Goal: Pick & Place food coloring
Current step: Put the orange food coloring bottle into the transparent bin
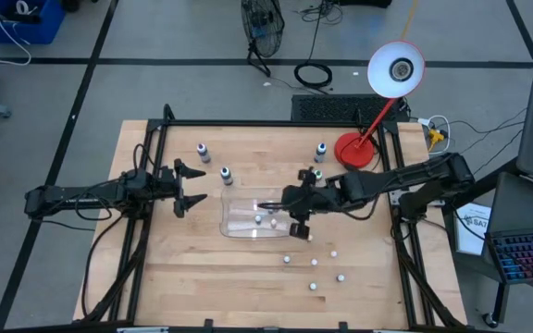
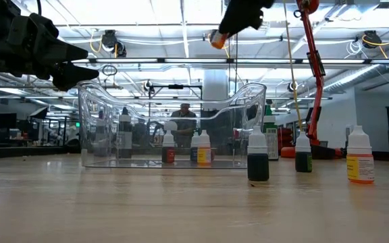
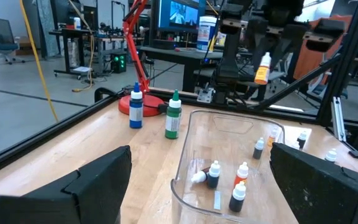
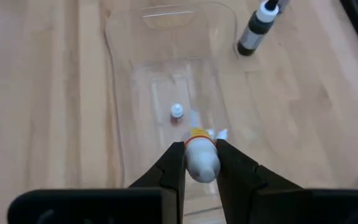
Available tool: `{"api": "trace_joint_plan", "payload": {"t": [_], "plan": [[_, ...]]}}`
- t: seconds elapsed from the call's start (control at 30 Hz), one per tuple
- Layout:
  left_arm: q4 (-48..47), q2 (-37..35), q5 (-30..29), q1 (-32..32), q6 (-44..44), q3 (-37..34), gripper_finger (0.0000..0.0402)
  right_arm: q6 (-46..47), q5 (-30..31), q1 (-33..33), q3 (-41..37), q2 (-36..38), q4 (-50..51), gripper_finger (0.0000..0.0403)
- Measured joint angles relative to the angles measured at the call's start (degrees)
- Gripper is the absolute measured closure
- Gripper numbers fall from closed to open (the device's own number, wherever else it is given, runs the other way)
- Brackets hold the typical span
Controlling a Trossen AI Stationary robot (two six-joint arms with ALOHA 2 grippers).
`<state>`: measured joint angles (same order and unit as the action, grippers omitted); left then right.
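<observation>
The food coloring bottles are tiny, with white caps and coloured bodies. Several stand in the clear tray [image 1: 239, 222], seen in the left wrist view [image 3: 213, 174] and in the low view [image 2: 204, 148]. Several more stand on the table right of the tray, toward the near edge [image 1: 315, 263]. My right gripper [image 1: 294, 222] hovers over the tray's right part, shut on an orange bottle [image 3: 261, 70]. My left gripper [image 1: 191, 190] waits open, left of the tray, raised above the table [image 2: 66, 67]. My right gripper pinches the orange bottle by its white cap end [image 4: 202, 163] between the two fingers [image 4: 174, 168]. The fingers come from above, pointing down. The orange body [image 2: 216, 39] hangs below the fingers, slightly tilted, lifted clear above the tray.
Larger dropper bottles stand on the table: two left of and beyond the tray [image 1: 203, 151] [image 1: 226, 174], two near its far right [image 1: 321, 150] [image 1: 315, 173]. A red desk lamp [image 1: 355, 148] stands at the far right corner. Black frame rails run along the table's edges [image 1: 160, 129].
</observation>
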<state>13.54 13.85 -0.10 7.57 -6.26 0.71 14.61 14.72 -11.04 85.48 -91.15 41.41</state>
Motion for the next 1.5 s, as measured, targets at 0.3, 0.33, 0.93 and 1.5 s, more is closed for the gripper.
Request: {"api": "trace_joint_plan", "payload": {"t": [0.3,0.33,0.93,1.5], "plan": [[0.00,0.01,0.00,0.00,-0.01,0.00,0.0023,-7.62,-3.24,2.33,19.21,-15.17,11.91,0.0350],[0.01,0.01,0.00,0.00,0.00,0.00,0.0023,-8.35,-3.31,2.58,21.51,-17.13,13.66,0.0350],[0.00,-0.01,0.00,0.00,0.00,0.00,0.0023,-9.15,-9.66,9.32,16.60,-28.10,18.79,0.0350],[0.00,0.00,0.00,0.00,0.00,0.00,0.0023,-9.58,-14.75,9.89,8.80,-27.90,8.45,0.0350]]}}
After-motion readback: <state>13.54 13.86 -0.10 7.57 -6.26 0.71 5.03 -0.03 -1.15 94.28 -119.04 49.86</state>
